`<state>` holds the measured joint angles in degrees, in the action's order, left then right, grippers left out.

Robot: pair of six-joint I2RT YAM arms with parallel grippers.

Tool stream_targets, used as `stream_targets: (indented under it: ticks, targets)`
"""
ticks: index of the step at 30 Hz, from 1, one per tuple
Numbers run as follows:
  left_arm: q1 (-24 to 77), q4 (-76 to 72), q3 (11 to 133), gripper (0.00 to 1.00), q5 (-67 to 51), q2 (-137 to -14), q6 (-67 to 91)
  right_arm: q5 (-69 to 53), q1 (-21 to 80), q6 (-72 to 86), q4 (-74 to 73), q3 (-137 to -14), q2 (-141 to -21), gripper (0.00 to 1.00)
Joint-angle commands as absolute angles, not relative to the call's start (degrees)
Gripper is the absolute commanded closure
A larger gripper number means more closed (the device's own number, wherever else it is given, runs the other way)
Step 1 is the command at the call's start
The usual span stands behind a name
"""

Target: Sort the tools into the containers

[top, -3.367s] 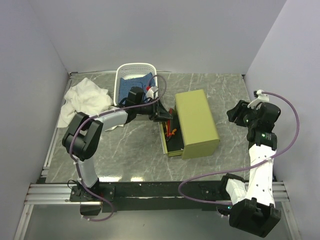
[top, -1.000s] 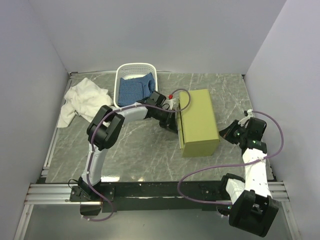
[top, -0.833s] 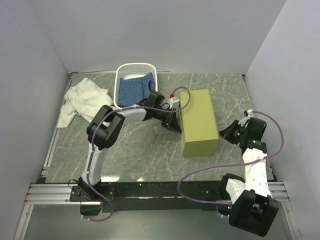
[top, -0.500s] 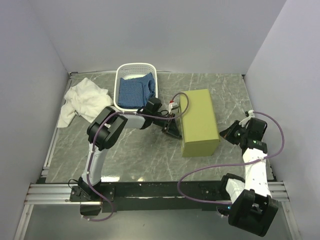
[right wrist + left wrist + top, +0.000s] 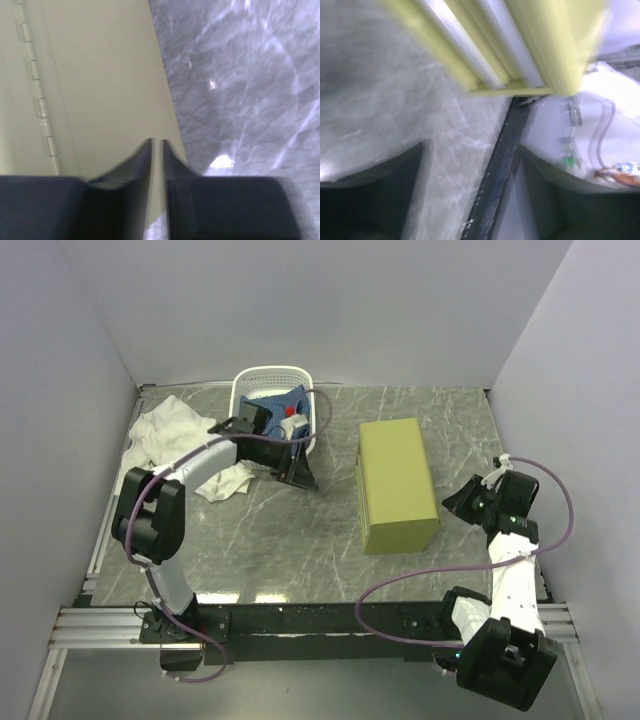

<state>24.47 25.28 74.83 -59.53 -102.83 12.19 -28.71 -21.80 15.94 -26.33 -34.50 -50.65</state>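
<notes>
The olive-green chest (image 5: 397,485) stands right of centre with its drawers closed. None of the tools show in any view. My left gripper (image 5: 298,473) hangs open and empty just in front of the white basket (image 5: 270,372), well left of the chest. In the blurred left wrist view its fingers (image 5: 375,195) stand wide apart, and the chest (image 5: 485,45) fills the top. My right gripper (image 5: 452,502) sits close beside the chest's right side. In the right wrist view its jaws (image 5: 156,145) are parted by a narrow slit with nothing between them, pointing at the chest's wall (image 5: 90,75).
A crumpled white cloth (image 5: 170,435) lies at the left, next to the basket. Blue fabric (image 5: 275,400) shows inside the basket, partly under my left arm. White walls close in the table on three sides. The black mounting rail (image 5: 320,618) runs along the near edge.
The chest's open drawer is now shut. My left gripper has drawn back left from the chest toward the basket and opened wide. The right jaws have nearly closed.
</notes>
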Motion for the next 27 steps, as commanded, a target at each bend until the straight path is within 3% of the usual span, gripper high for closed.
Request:
stream_targets:
  ticks: [1,2,7,8,13,20,27]
  targets:
    - [17.69,47.10,80.58,0.04,-48.19,-101.87,-5.80,-26.64,-22.24,7.06,-28.47,-42.96,-53.69,0.65]
    - [16.27,47.28,80.86,0.04,-43.55,-100.13,-6.06,-25.06,-22.24,5.73,-29.17,-46.11,-54.40,0.51]
    - [10.12,41.59,79.19,0.03,-25.27,-90.63,-5.62,-20.66,-22.24,0.53,-31.90,-54.39,-59.75,0.23]
    - [10.11,40.79,78.84,0.04,-21.57,-87.31,-5.97,-19.26,-22.24,0.53,-31.99,-56.84,-60.29,0.00]
    - [9.67,35.17,78.84,0.04,-4.33,-77.28,-11.68,-15.13,-22.24,-0.89,-36.64,-65.37,-64.94,0.00]
    - [8.96,10.23,70.15,0.04,21.51,-66.80,-5.38,2.26,-21.88,7.03,-43.60,-80.41,-72.59,0.00]
    - [7.04,8.00,75.30,0.04,23.38,-72.67,0.52,3.86,-16.80,9.49,-35.78,-82.00,-75.49,0.00]
